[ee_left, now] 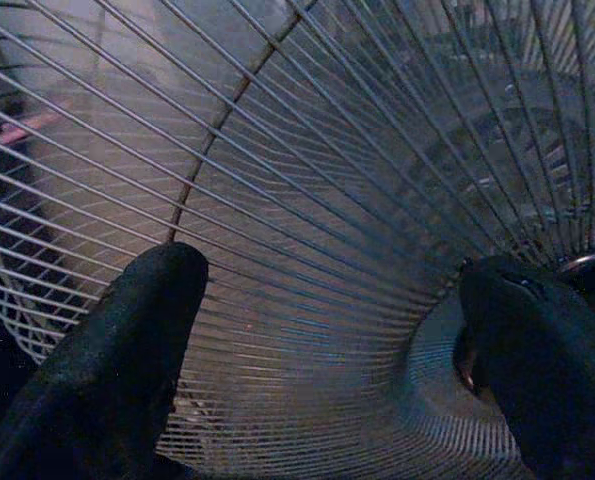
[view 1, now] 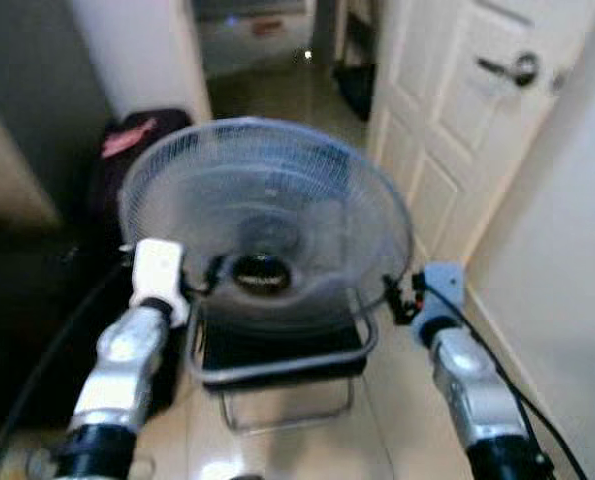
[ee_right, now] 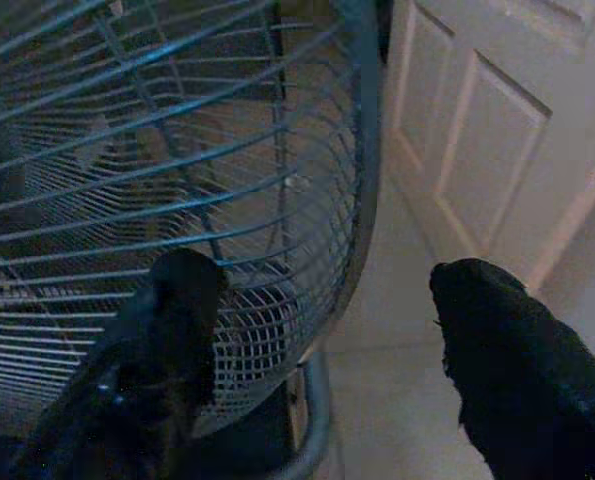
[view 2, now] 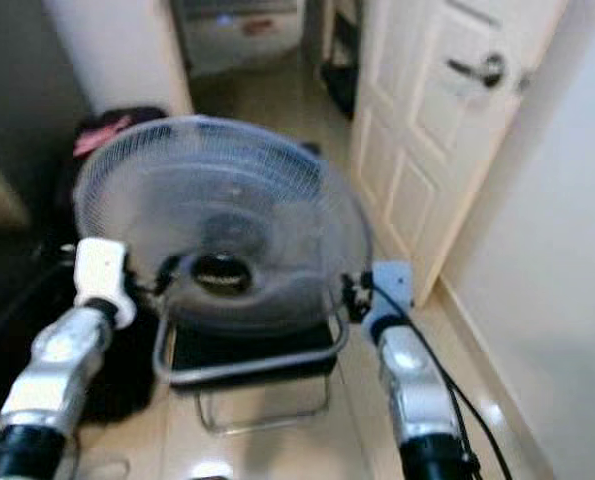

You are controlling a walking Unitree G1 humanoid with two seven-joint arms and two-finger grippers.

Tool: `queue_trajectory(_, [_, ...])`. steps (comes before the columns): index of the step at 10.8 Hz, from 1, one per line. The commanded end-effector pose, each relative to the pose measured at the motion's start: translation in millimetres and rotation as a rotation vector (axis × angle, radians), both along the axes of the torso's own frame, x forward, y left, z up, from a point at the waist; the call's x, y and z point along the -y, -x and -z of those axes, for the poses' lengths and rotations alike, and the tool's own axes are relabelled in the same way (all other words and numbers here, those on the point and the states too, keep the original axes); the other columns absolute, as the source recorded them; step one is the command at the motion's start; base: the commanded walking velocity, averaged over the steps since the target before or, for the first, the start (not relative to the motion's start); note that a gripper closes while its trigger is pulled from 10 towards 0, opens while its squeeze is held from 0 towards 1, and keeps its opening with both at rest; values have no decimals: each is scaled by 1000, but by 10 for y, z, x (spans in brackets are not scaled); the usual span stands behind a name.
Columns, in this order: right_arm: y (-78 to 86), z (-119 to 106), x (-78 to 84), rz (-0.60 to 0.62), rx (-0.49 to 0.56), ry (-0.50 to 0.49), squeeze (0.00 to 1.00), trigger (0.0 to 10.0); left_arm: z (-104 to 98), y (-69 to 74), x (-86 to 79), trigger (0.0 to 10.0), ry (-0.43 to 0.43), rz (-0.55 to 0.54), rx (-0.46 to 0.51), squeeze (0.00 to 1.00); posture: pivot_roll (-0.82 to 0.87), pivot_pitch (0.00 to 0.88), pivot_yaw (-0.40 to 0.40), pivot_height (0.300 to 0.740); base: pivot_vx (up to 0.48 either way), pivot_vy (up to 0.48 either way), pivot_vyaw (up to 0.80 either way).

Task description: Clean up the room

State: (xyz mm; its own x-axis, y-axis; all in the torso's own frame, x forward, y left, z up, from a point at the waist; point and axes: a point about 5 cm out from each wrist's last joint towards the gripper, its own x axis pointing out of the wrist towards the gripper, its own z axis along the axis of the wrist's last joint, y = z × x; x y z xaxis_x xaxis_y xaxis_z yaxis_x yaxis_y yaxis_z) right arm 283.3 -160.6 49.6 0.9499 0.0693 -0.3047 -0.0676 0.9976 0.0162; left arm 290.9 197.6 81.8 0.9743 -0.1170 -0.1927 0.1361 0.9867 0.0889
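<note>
A grey floor fan (view 1: 267, 210) with a round wire grille stands tilted on a black seat with a tubular metal frame (view 1: 282, 368), directly in front of me on the tiled floor. My left gripper (view 1: 209, 272) reaches in beside the fan's dark hub (view 1: 262, 272). In the left wrist view its fingers (ee_left: 127, 330) stand wide apart against the grille, open. My right gripper (view 1: 397, 296) is at the fan's right rim. In the right wrist view the rim (ee_right: 362, 180) runs between its two spread fingers (ee_right: 182, 310), also open.
A white panelled door (view 1: 457, 130) with a lever handle (view 1: 522, 68) stands close on the right, next to a pale wall (view 1: 567, 260). A dark bag with something pink (view 1: 137, 135) and dark furniture (view 1: 27, 300) lie to the left. A hallway (view 1: 277, 70) runs ahead.
</note>
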Motion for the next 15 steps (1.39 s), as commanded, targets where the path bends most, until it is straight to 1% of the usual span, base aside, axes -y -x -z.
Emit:
queue_trajectory(1, [-1,-18,120,40,3,10,1000,10000,-18,-40,166,10000,18,56,4,325,29,0,58,740,416,0,-800])
queue_trajectory(2, [361,81,163,31,-10,3,1000,10000,161,241,130,10000,2,110,-55,310,-24,0,81,740,0,0,0])
queue_trajectory(3, [516,113,166,23,-17,-7,1000,10000,229,373,120,10000,-5,131,-82,310,-23,0,77,740,0,0,0])
queue_trajectory(4, [516,108,160,7,-15,-3,0,10000,220,375,114,10000,4,123,-72,294,-20,0,70,740,0,0,0])
queue_trajectory(7, [539,81,161,-15,-24,3,0,10000,198,433,93,10000,31,108,-72,278,-14,0,59,740,0,0,0])
queue_trajectory(8, [537,80,160,-19,-26,5,0,10000,197,437,87,10000,28,106,-70,271,-11,0,56,740,-255,0,0])
queue_trajectory(10, [536,86,168,-26,-31,13,0,10000,185,440,71,10000,6,101,-64,278,-8,0,56,740,0,0,0])
queue_trajectory(15, [513,64,174,-28,-24,30,0,10000,140,385,66,10000,-5,88,-43,278,1,0,57,740,0,0,0])
